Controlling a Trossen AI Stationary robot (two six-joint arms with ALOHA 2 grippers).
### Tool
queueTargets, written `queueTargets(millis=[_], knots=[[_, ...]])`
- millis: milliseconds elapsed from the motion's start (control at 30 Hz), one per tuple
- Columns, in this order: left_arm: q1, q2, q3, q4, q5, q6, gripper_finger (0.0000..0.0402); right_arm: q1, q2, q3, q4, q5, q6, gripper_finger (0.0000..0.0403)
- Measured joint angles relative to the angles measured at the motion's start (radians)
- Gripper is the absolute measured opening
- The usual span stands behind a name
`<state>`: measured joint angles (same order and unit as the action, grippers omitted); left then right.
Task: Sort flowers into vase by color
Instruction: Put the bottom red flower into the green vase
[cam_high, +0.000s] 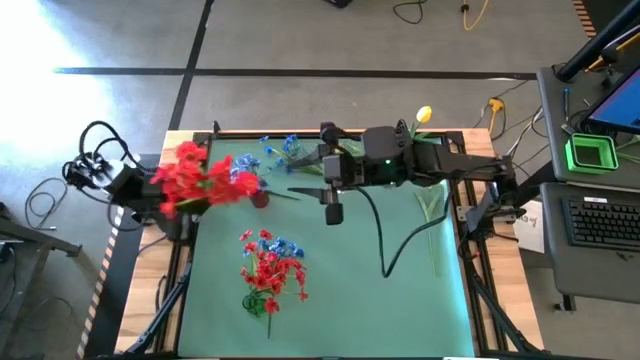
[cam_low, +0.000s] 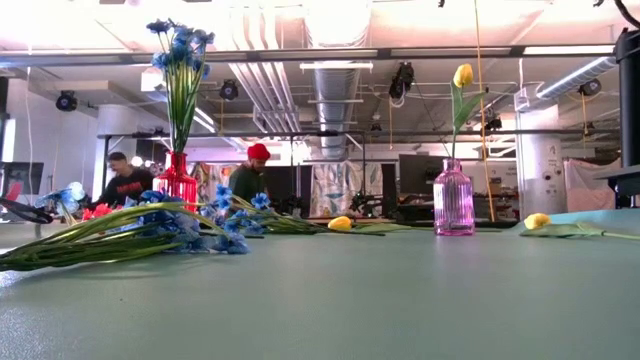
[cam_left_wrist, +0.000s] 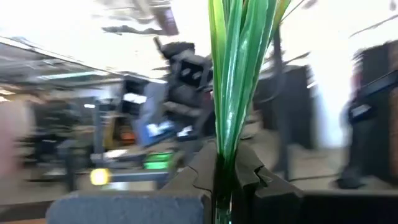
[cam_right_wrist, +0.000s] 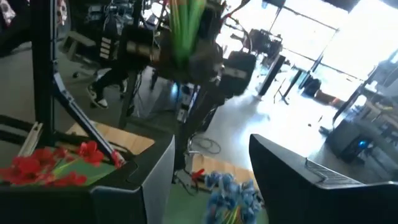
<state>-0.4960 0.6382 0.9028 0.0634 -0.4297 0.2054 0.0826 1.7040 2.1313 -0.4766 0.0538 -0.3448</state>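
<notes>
A bunch of red flowers (cam_high: 200, 180) is hanging above the left side of the green mat (cam_high: 330, 300), its green stems (cam_left_wrist: 233, 81) clamped between the closed fingers of the left gripper (cam_left_wrist: 231, 180). A red vase (cam_low: 178, 180) is standing near that edge with blue flowers (cam_low: 180, 40) rising out of it. More blue flowers (cam_high: 285, 150) are lying at the mat's far edge, and a mixed heap of red and blue flowers (cam_high: 270, 265) is lying near the mat's middle, toward the front.

The right gripper (cam_high: 333, 190) is hovering over the middle of the mat, just beside the held bunch, its fingers (cam_right_wrist: 298, 186) standing apart with nothing between them. A pink vase (cam_low: 453, 200) is standing at the far right with one yellow tulip (cam_low: 462, 75) upright in it. Two more yellow buds are lying flat on the mat, one (cam_low: 340, 223) left of the pink vase and one (cam_low: 537, 221) right of it in the low view.

Two people (cam_low: 250, 180) are sitting in the room behind the table.
</notes>
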Motion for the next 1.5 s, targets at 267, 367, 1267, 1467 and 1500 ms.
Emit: queueTargets(millis=[267, 367, 1267, 1467, 1500], knots=[[-0.208, -0.026, -0.001, 0.009, -0.097, -0.087, 0.0, 0.0, -0.053, -0.05, -0.086, 0.002, 0.012, 0.0201], [-0.311, -0.035, -0.001, -0.006, -0.212, -0.095, 0.0, 0.001, -0.078, -0.096, -0.102, 0.002, 0.039, 0.0201], [-0.826, 0.345, -0.041, 0.176, -0.671, -0.298, 0.0, 0.148, -0.253, -0.454, 0.116, 0.21, 0.061, 0.0201], [-0.822, 0.448, -0.182, 0.586, -0.554, -0.151, 0.0, 0.174, -0.239, -0.455, 0.116, 0.21, 0.058, 0.0201], [-0.822, 0.467, -0.208, 0.671, -0.552, -0.102, 0.0, 0.18, -0.239, -0.455, 0.116, 0.21, 0.059, 0.0201]])
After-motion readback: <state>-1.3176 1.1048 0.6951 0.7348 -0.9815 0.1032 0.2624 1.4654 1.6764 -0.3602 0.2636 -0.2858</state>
